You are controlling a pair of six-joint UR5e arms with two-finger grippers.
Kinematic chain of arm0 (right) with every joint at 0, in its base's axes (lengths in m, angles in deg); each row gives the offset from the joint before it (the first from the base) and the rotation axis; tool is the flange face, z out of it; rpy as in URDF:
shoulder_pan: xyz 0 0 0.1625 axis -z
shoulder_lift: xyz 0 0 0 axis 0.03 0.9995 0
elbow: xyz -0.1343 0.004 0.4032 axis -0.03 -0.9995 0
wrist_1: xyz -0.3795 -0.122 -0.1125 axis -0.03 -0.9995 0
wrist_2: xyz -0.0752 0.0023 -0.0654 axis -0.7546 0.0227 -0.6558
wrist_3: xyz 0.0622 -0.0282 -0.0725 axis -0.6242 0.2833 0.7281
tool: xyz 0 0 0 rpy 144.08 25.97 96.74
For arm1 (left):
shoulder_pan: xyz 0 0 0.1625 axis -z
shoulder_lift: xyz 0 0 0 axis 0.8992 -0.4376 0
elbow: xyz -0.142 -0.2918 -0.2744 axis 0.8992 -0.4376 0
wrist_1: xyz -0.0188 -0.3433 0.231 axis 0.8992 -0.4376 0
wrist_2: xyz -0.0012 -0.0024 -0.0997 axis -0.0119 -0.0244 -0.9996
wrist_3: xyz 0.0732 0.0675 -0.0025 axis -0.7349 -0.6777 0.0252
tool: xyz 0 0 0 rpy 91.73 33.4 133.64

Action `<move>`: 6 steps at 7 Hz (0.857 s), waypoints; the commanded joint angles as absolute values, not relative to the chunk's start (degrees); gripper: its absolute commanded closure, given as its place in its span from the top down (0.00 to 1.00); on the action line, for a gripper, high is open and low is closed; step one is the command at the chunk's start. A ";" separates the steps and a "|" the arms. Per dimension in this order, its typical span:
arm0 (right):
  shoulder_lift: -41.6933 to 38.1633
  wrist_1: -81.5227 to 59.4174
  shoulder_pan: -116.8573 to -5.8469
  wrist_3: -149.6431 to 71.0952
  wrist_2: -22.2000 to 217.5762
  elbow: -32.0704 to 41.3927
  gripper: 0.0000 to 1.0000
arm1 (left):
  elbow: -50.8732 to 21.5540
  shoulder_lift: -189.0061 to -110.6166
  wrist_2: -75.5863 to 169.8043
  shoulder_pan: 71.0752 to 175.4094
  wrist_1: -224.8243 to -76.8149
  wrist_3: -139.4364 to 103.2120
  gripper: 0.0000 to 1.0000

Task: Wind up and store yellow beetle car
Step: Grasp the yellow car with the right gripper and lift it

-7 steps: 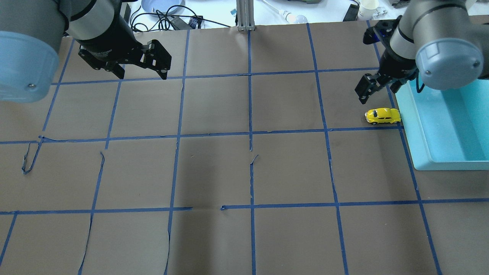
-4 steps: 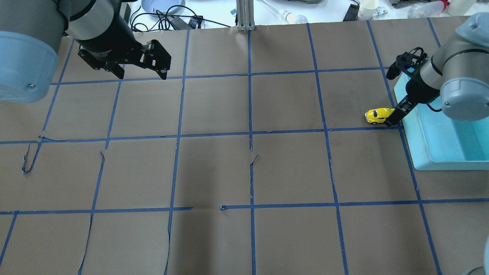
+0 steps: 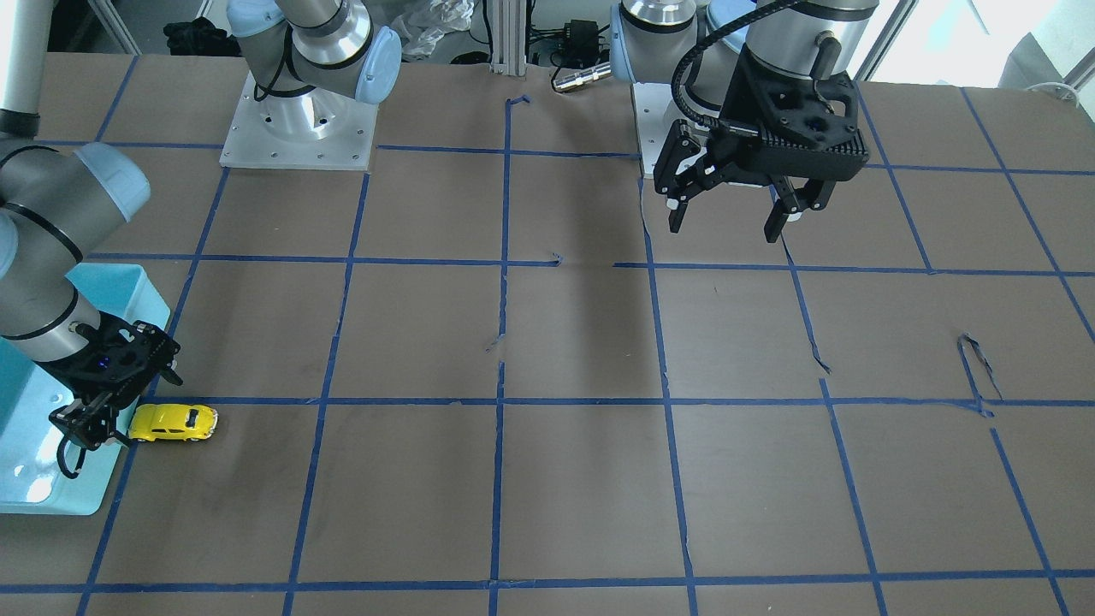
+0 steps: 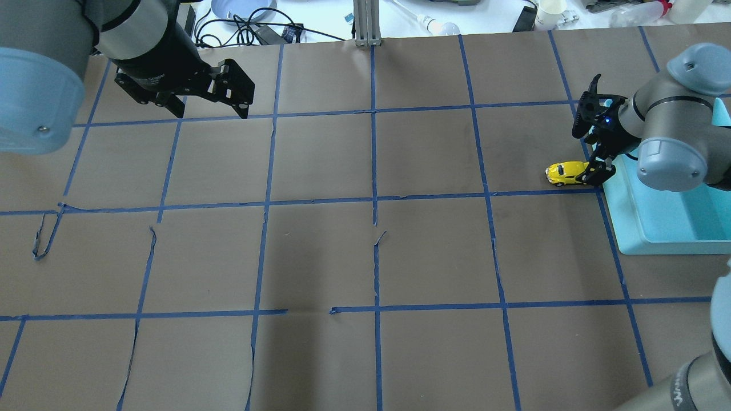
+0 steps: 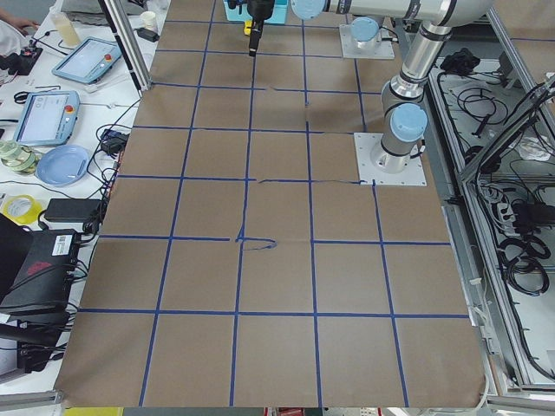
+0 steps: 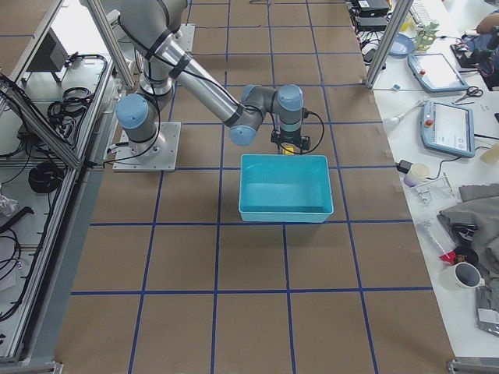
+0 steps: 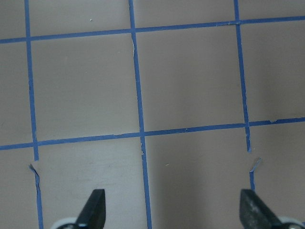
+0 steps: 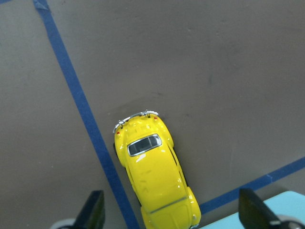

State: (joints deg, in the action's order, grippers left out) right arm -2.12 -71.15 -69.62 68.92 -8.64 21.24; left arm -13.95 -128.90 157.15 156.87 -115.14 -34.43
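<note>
At the overhead frame's right edge, beside the bin (image 4: 657, 237), the car (image 4: 567, 173) sits on the desk (image 4: 371, 257), one end below the wide-open right gripper (image 8: 172, 212), its length lying across the closing line.

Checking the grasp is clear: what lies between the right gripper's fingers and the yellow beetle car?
Only bare brown paper, blue tape lines and the bin's edge, per the right wrist view; the right gripper hovers above the yellow beetle car, open.
</note>
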 commanded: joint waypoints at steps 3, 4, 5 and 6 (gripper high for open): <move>-5.74 -72.64 -70.45 71.89 -8.57 21.18 0.88 | -13.87 -128.81 157.24 156.86 -115.14 -34.51 1.00; -6.18 -72.65 -70.45 71.89 -8.74 21.18 0.58 | -13.95 -128.81 157.24 156.86 -115.22 -34.51 1.00; -6.01 -72.56 -70.45 71.89 -9.00 21.09 0.07 | -13.95 -128.81 157.24 156.86 -115.22 -34.51 1.00; -5.92 -72.56 -70.63 71.89 -9.09 21.18 0.00 | -13.95 -128.81 157.24 156.86 -115.22 -34.69 1.00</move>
State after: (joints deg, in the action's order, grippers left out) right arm -5.96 -72.59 -70.50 71.87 -8.92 21.13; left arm -13.94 -128.82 157.24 156.86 -115.21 -34.55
